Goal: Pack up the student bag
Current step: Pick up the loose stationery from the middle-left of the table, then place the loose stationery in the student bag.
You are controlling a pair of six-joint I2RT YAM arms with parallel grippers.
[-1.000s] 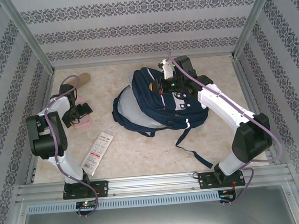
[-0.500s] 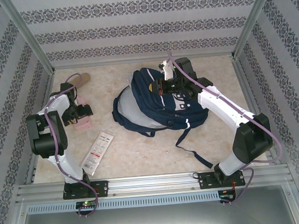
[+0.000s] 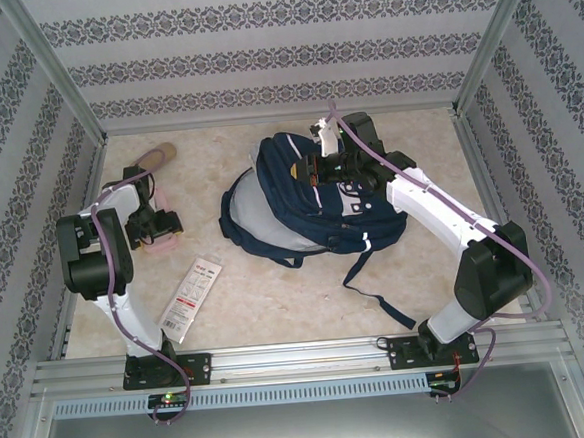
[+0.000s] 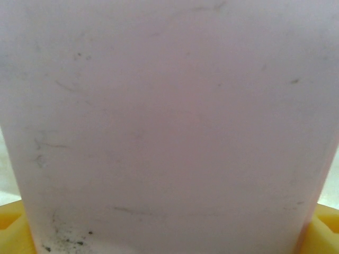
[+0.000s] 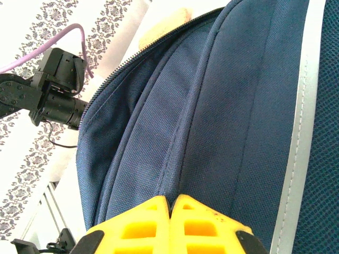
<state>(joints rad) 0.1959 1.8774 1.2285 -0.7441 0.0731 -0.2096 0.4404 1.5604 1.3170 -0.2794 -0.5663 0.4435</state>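
Right gripper (image 5: 172, 210) first: my two yellow pads are pressed tight together. A raised seam of navy cloth runs straight into the line where they meet, so I have the student bag (image 3: 306, 203) pinched by its fabric, up at its far end. A zip (image 5: 127, 63) curves past on my left and a white reflective stripe (image 5: 297, 137) runs down on my right. Whether anything lies inside I cannot tell, because all I see is outer shell.

From above, the bag is on the table (image 3: 278, 310) with its upper side held up, mid-width and toward the back. A pale grey panel (image 3: 263, 229) is turned to its near-left side, and dark straps (image 3: 377, 293) trail off toward my right base.

Now the left gripper (image 3: 160, 226): my fingers are spread to the width of a pale pink block (image 4: 169, 132), scuffed and smudged. A yellow fingertip (image 4: 10, 230) shows at each lower corner, and the block's sides run right down against both pads, so I'm clamped on it. This is low at the table's left side, well apart from the bag.

Around me, a flat white-and-red packet (image 3: 190, 298) lies nearer my left base, short of the line from block to bag. A tan, elongated thing (image 3: 154, 154) sits by the far-left corner.
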